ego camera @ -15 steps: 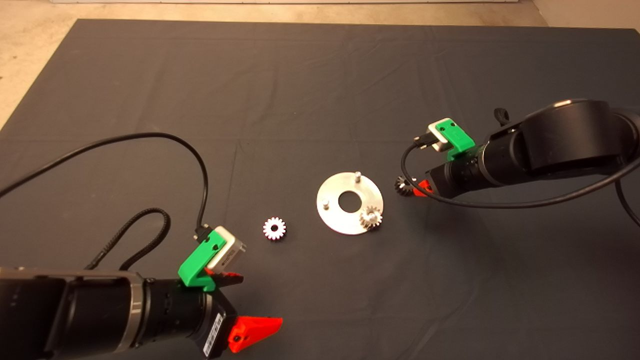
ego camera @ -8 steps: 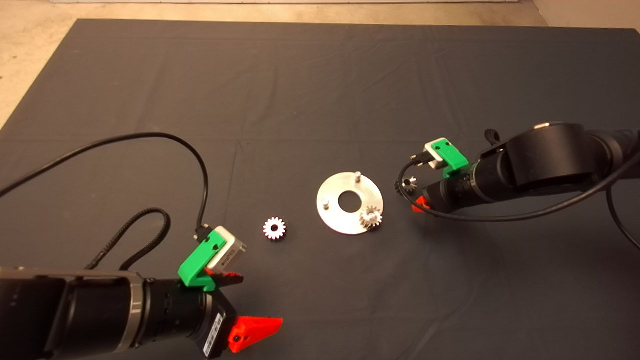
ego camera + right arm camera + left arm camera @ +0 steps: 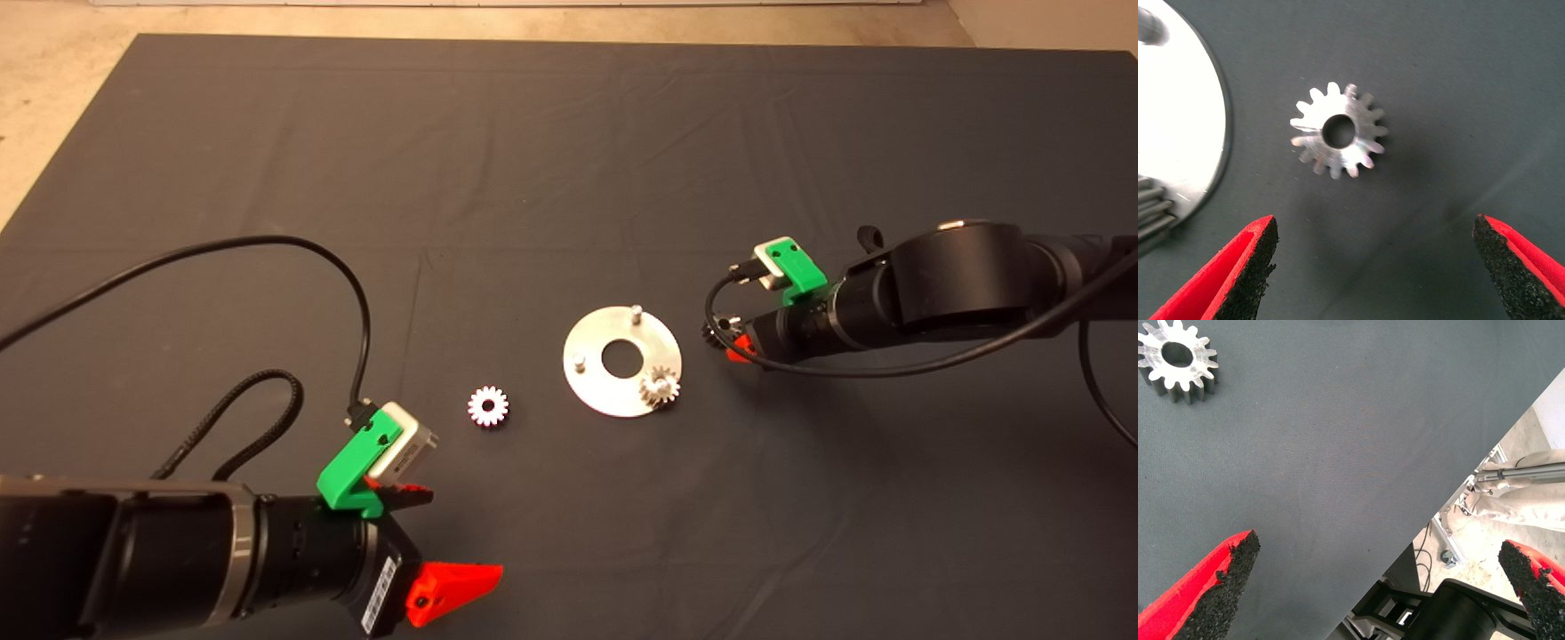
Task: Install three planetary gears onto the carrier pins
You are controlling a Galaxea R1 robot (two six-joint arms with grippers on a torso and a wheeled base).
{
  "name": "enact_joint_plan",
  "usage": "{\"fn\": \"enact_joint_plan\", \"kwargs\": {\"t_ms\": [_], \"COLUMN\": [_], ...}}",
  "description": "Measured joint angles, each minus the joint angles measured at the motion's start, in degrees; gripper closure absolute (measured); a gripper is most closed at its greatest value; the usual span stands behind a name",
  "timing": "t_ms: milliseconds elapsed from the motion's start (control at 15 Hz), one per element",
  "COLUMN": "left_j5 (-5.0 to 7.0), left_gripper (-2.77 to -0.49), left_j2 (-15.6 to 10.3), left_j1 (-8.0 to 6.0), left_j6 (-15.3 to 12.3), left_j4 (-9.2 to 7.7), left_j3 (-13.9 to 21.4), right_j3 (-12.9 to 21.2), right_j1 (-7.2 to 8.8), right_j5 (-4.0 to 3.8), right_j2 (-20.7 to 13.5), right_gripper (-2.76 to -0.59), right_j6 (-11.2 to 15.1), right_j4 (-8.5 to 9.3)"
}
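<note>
Left hand wide open, right hand part open: right hand (image 3: 1375, 267) mid-mat, left hand (image 3: 1381, 587) parked.

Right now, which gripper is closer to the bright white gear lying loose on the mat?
Left. The left gripper waits at the lower left edge, with the white gear just beyond it. The right gripper is past the disc, hovering over the dark gear.

A robotics lab or workshop test bench: a counter (image 3: 80, 107) draped in a dark mat (image 3: 551, 160) carries loose machined parts, a toothed metal gear (image 3: 487, 406) and a flat aluminium disc (image 3: 591, 378) with upright pins. Past the mat's edge lie bare concrete floor (image 3: 1485, 540), aluminium framing (image 3: 1491, 457) and a small castor wheel (image 3: 1449, 556).
</note>
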Motion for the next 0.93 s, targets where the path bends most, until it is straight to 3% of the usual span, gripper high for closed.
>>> {"fn": "enact_joint_plan", "kwargs": {"t_ms": [133, 933], "left_j5": [0.00, 0.00], "left_gripper": [-2.62, -2.62], "left_j2": [0.01, 0.00], "left_j1": [0.00, -0.17], "left_j6": [0.00, 0.00], "left_j4": [0.00, 0.04], "left_j3": [0.00, 0.00], "right_j3": [-0.27, -3.19], "right_j1": [-0.02, -0.62], "right_j5": [1.50, 1.73], "right_j2": [0.09, 2.15], "right_gripper": [-2.18, -1.96], "right_j6": [0.00, 0.00], "right_j4": [-0.01, -0.21]}}
